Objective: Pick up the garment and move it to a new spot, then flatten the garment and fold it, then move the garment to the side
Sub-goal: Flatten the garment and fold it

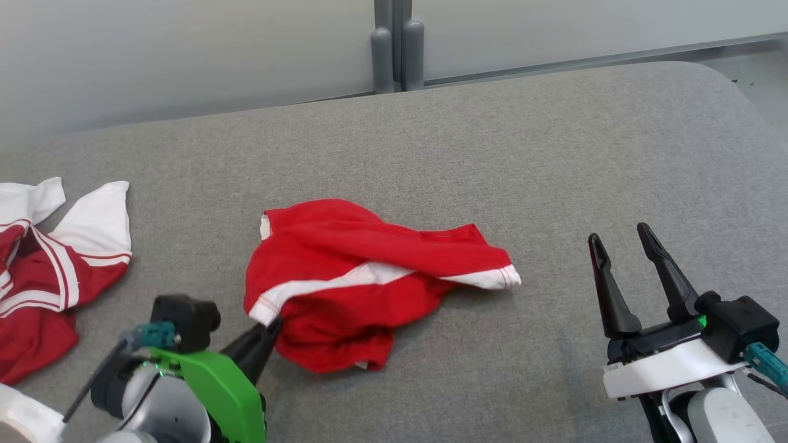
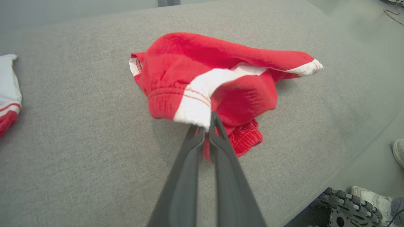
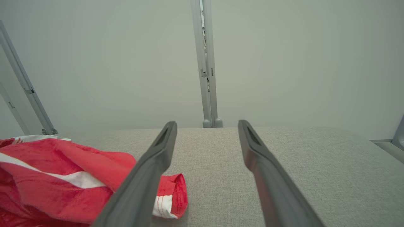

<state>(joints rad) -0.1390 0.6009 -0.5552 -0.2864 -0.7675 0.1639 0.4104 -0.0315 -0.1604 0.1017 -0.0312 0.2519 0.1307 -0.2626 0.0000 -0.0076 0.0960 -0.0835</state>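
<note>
We see the garment (image 1: 363, 271), red w/ white bands, crumpled mid-cushion (image 1: 523, 141). Its long axis runs across us, left to right: the white-trimmed end points right, the bunched end sits near-left. Our left gripper (image 1: 272, 324) is clamped on that near-left white corner, fingers together w/ cloth btw them. Left wrist view adds the ribbed waistband, plus a wheel (image 2: 347, 211) and a shoe (image 2: 399, 153) beyond the cushion edge. Right wrist view gives the trimmed end side-on, just beside one finger. Our right gripper (image 1: 619, 232) has fingers spread, holding nothing, well right of the garment. A red-white top (image 1: 55, 264) lies far left.
</note>
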